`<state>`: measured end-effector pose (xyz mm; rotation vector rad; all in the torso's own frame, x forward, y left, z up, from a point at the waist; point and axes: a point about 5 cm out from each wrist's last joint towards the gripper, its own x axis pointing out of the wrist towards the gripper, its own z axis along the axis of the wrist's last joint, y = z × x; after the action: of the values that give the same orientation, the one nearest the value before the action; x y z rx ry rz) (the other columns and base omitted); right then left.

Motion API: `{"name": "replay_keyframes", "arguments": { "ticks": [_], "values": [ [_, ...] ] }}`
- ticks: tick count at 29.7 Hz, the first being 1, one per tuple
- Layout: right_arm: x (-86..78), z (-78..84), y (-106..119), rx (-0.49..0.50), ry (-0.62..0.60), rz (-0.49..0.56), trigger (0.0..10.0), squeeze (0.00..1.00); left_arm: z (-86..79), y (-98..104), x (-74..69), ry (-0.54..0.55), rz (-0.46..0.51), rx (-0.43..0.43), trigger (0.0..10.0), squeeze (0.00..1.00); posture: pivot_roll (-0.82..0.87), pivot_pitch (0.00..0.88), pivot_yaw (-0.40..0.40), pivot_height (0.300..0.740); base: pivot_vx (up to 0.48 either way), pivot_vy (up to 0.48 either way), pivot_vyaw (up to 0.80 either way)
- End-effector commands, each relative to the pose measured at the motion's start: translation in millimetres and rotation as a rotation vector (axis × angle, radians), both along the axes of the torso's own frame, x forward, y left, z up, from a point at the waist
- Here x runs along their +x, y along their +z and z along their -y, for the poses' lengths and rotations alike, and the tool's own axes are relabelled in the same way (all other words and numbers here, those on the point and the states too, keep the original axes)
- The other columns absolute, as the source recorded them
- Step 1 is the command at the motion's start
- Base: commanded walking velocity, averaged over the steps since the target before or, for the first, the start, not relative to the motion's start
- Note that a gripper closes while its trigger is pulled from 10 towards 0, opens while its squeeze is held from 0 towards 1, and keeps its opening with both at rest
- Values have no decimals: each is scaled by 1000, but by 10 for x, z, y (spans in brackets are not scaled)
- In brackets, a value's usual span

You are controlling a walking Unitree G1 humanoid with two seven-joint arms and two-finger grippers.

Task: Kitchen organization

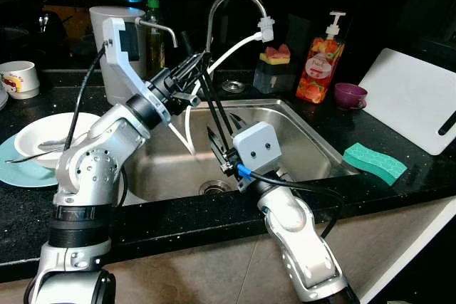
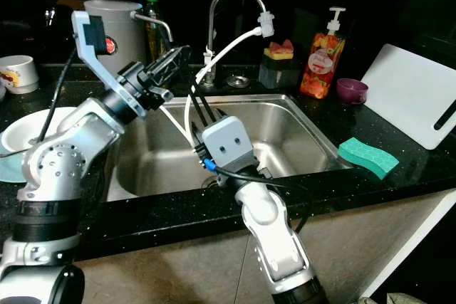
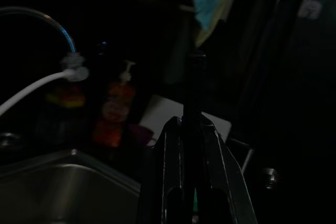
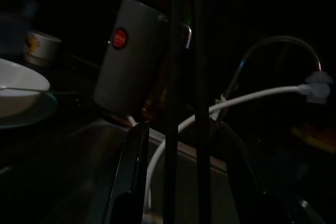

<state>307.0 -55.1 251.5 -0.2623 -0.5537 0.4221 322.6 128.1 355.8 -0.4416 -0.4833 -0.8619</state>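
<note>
My right fingers (image 1: 204, 76) stand parted above the sink (image 1: 299, 122), tips up by the tap (image 1: 231, 1). My left fingers (image 1: 187, 69), pressed together around two long black sticks, cross just beside them, near the white hose (image 1: 228, 51), I judge poised for tidying. Beyond the tips, the soap bottle (image 1: 320, 62) label is unreadable.

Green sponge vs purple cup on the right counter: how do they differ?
The green rectangular sponge lies flat near the counter's front edge; the small purple cup stands upright farther back, beside the orange soap pump bottle. The sponge is a wide, low slab; the cup is round and open-topped. Both sit on the black counter, right of the steel sink.
</note>
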Motion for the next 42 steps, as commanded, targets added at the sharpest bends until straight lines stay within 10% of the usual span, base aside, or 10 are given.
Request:
{"name": "replay_keyframes", "arguments": {
  "ticks": [1,9,10,30,31,36,37,42],
  "values": [
    [27,34,11,-2,-43,15,10000,0,63,-11,-65,-55,14,15,10000,0,104,78,-95,740,0,0,0],
    [51,67,34,35,-79,27,10000,0,84,-35,-123,-71,17,32,10000,0,105,78,-96,740,0,0,0],
    [48,70,45,48,-74,30,0,0,87,-51,-115,-62,12,38,10000,0,105,78,-96,740,0,0,0],
    [56,16,-65,54,-44,-11,0,0,140,-439,101,258,-52,254,10000,0,109,78,-96,740,0,0,0],
    [62,3,-83,54,-39,-19,0,0,130,-471,110,272,-63,250,10000,1000,115,80,-102,740,0,0,0],
    [122,-44,-143,60,-21,-69,196,0,70,-563,118,327,-103,249,10000,1000,128,88,-112,740,0,0,0],
    [184,-64,-149,61,-18,-88,10000,0,0,-594,112,386,-125,238,10000,0,141,97,-119,740,0,0,0],
    [241,-70,-142,64,-21,-95,10000,0,-69,-612,87,416,-146,210,10000,0,149,101,-122,740,0,0,0]
  ]
}}
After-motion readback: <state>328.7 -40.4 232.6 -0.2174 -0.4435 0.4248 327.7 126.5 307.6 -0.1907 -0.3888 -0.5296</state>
